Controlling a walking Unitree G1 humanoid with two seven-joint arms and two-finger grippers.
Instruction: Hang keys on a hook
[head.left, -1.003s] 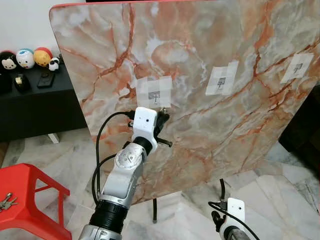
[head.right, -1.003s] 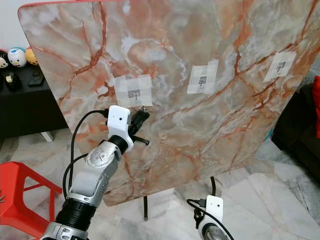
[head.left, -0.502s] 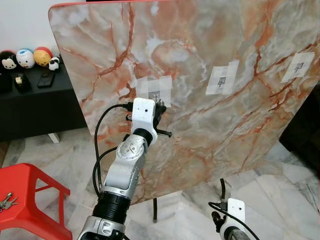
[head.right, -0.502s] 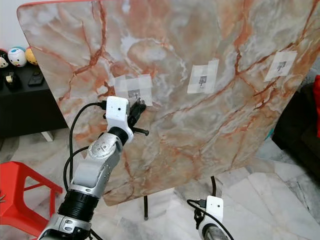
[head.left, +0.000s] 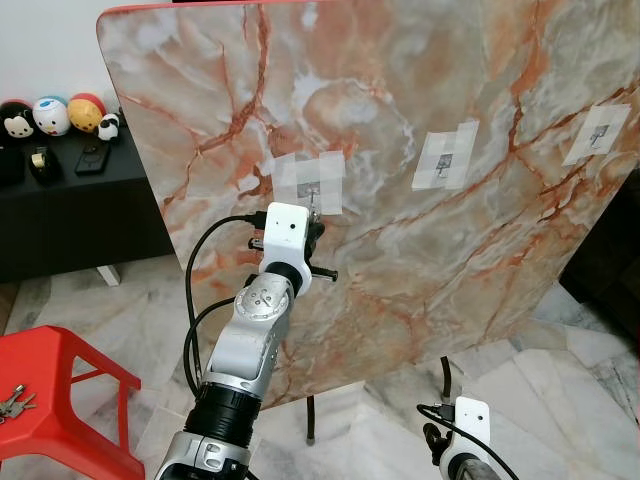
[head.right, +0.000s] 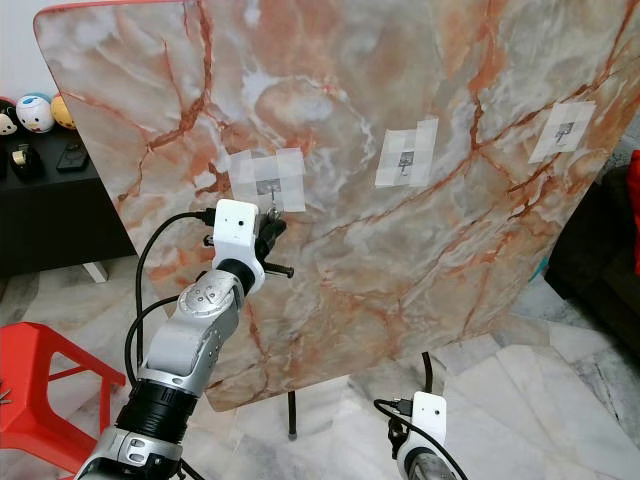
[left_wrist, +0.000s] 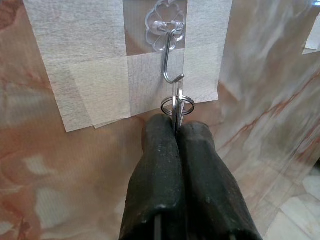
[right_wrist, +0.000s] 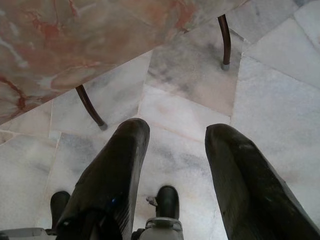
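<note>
Against the tilted marble board (head.left: 400, 150), left gripper (left_wrist: 176, 131) raised to the leftmost taped patch (head.left: 308, 183). Fingers (left_wrist: 160, 165) pressed together, pinching a key ring (left_wrist: 177, 106) edge-on between the tips. Ring sits just below the curved end of the wire hook (left_wrist: 171, 60); ring top appears to touch or overlap the hook tip, but cannot tell whether it is threaded on. Keys themselves are hidden behind the fingers.

Hook hangs from a clear flower-shaped mount (left_wrist: 165, 22), fixed to the board under crossed strips of translucent tape (left_wrist: 90, 60). In the head views, the white wrist housing (head.left: 284, 238) covers most of the gripper, just beneath the patch.

Two more taped hooks on the board: middle one (head.left: 444, 157), right one (head.left: 596, 133), both well apart from the left gripper.

Right gripper (right_wrist: 172, 145) hangs low, pointing at the marble floor (right_wrist: 190, 100); fingers spread apart, nothing between them. Its wrist view shows the board's lower edge and two dark legs (right_wrist: 90, 107).

Red stool (head.left: 60, 400) at lower left, with a second bunch of keys (head.left: 10, 402) lying on its seat. Black cabinet (head.left: 70, 200) behind, left of the board, carrying round toy figures (head.left: 50, 117) and small dark items.
</note>
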